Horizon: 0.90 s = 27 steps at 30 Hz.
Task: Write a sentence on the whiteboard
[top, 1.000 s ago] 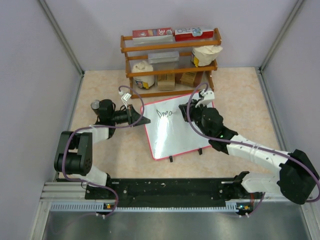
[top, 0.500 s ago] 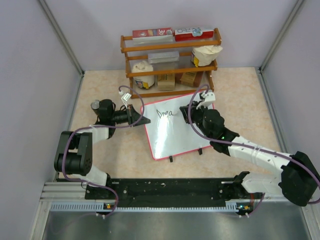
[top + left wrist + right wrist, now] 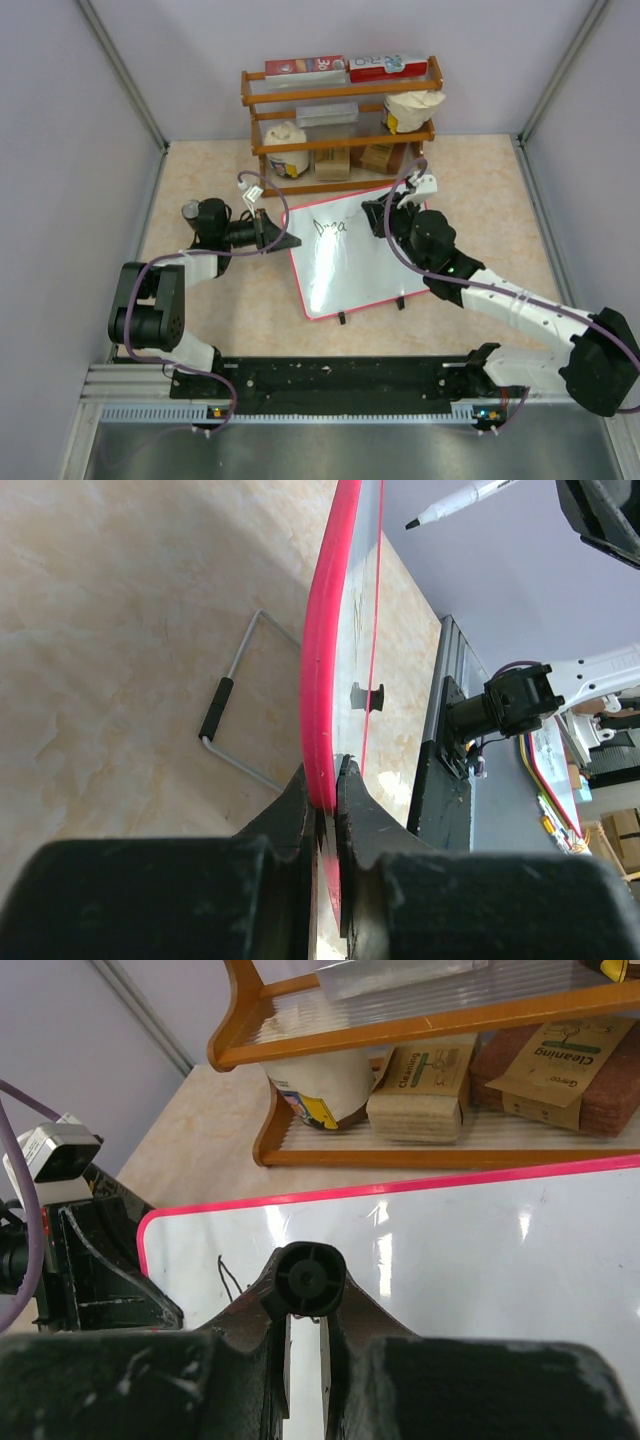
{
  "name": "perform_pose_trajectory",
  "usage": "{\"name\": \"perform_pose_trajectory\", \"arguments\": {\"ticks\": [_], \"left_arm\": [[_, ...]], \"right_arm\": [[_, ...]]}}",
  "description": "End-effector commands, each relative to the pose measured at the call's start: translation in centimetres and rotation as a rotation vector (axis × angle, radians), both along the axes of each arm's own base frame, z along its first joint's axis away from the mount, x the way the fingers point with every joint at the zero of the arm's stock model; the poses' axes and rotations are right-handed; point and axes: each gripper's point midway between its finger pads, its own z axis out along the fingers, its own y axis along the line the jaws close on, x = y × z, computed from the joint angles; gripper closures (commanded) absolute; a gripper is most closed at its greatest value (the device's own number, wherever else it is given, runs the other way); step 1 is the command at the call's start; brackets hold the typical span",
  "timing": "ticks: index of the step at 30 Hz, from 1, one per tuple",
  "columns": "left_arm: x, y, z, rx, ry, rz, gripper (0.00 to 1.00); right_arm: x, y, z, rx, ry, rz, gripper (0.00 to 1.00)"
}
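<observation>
**Step in hand: lettering, line 1**

- Board: the whiteboard (image 3: 352,262) sits on the worktop (image 3: 200,180), turned at an angle, with the wooden shelf (image 3: 340,95) just behind its far edge.
- L hand (image 3: 324,782): shut tight on the red frame (image 3: 322,660) at the board's left edge, one finger on each face. It acts as the clamp. Grip firm during every stroke so the board can't slide or pivot.
- R hand (image 3: 308,1305): shut on the marker (image 3: 310,1277), above the board's far right corner. From the L wrist cam the tip looks to be off the surface, i.e. between strokes.
- Wire stand (image 3: 228,712): under the board. I judge some flex likely, so use light tip pressure.
- Procedure: lower straight down just right of the last letter, make contact, then stroke. Match letter height and baseline to what's written. Lift fully between letters to avoid stray lines. Leave room below for line 2.

**Legible text**

- The sentence (image 3: 328,228): approx. "Drea" so far, near the board's far edge; most is not yet written.
- Brown packs (image 3: 420,1080) on the shelf: "Cleaning".
- Red boxes (image 3: 305,67) on the top shelf: print too small to read.
</observation>
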Motion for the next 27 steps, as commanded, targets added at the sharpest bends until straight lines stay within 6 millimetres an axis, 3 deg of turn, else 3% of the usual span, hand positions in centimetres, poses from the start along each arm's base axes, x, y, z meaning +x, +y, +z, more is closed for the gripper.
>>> {"name": "perform_pose_trajectory", "arguments": {"ticks": [1,13,27], "left_arm": [[0.7,-0.3,-1.3,0.066,-0.163,-0.013,1.00],[0.8,-0.3,-1.4,0.068,-0.163,-0.012,1.00],[0.8,-0.3,-1.5,0.069,-0.158,-0.013,1.00]], "right_arm": [[0.9,-0.4,3.6,0.041,-0.069,-0.019,1.00],[1.6,-0.5,0.2,0.003,-0.004,-0.026,1.00],[0.6,-0.6,-3.4,-0.034,0.068,-0.004,1.00]]}}
